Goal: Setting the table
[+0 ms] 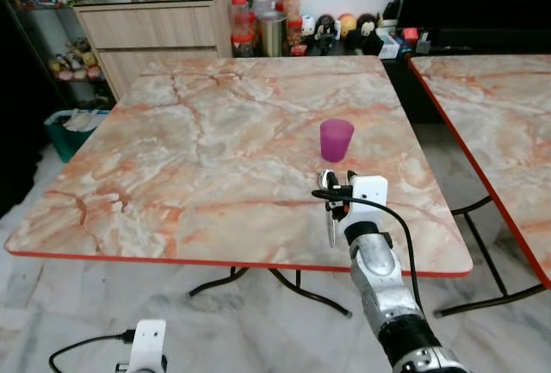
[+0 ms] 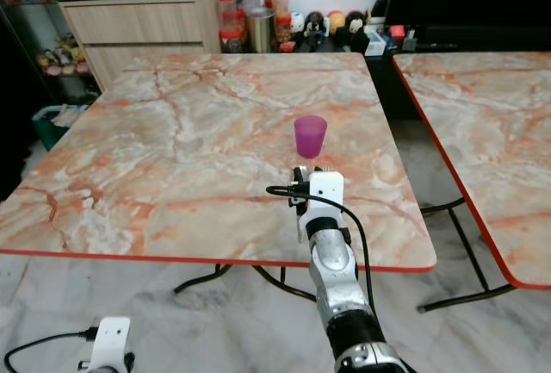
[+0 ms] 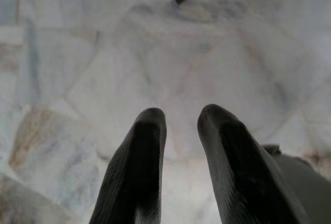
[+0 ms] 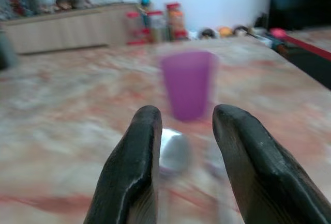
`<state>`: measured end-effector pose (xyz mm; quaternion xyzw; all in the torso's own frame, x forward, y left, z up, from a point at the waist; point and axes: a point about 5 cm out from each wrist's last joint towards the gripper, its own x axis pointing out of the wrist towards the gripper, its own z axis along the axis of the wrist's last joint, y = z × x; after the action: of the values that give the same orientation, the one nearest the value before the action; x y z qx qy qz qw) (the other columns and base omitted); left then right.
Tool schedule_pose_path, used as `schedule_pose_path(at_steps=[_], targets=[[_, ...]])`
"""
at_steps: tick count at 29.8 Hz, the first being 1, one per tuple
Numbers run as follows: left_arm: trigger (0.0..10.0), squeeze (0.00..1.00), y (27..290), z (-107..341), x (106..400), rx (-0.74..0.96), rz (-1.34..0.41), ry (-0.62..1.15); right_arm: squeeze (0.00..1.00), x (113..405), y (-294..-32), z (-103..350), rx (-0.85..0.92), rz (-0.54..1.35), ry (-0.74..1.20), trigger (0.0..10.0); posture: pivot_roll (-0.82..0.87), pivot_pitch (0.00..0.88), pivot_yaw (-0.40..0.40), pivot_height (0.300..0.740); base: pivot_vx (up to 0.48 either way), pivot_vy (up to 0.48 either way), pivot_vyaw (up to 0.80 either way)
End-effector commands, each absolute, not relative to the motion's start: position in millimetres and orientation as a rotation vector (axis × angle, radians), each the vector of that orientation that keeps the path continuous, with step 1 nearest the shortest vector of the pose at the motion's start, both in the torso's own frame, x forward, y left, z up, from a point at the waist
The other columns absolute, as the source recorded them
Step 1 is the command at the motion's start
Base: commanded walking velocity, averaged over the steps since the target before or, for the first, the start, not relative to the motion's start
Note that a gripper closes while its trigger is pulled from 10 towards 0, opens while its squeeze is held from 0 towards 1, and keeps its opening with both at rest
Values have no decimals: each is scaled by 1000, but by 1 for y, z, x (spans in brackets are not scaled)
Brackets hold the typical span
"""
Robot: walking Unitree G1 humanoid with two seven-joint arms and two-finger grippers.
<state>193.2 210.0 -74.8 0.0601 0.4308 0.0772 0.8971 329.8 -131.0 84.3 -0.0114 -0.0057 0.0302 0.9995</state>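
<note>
The right pincer [image 1: 331, 205] reaches out over the near right part of the square table [image 1: 215, 132] with its orange-veined marble top and red edge. Its two long black fingers [image 4: 135, 167] stand a little apart, and on the table below them lies a shiny metal spoon [image 4: 175, 151]. In the right wrist view the spoon's bowl shows through the gap between the fingertips, blurred. In the left eye view the spoon's bowl [image 1: 326, 179] shows just ahead of the pincer's white wrist block, with the handle running back under the fingers toward the table's near edge.

Just beyond the pincer, straight ahead of its fingertips, a translucent purple plastic cup [image 1: 337, 139] stands upright on the table, close to the spoon's bowl but apart from it.

The left pincer [image 3: 181, 125] hangs low beside the robot, over the pale marble floor [image 3: 77, 53], its fingers slightly parted with nothing between them.

Far past the right pincer, beyond the table, red-lidded jars [image 1: 258, 15] stand by a light wooden cabinet [image 1: 155, 24]. A second marble table [image 1: 491, 123] stands to the pincer's right.
</note>
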Motion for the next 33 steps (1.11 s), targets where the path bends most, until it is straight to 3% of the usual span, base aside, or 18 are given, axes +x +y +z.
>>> schedule_pose_path(at_steps=[1,20,33], targets=[[10000,0,212,-75,193,126,164,895,0,331,-133,88,-10,49,-22,10000,-24,0,56,740,270,0,0],[10000,0,210,-75,193,127,160,896,0,328,-127,83,-11,60,-5,10000,-26,0,56,740,265,0,0],[10000,0,209,-76,191,128,156,903,0,319,-138,73,-33,-6,33,10000,-32,0,51,740,0,0,0]])
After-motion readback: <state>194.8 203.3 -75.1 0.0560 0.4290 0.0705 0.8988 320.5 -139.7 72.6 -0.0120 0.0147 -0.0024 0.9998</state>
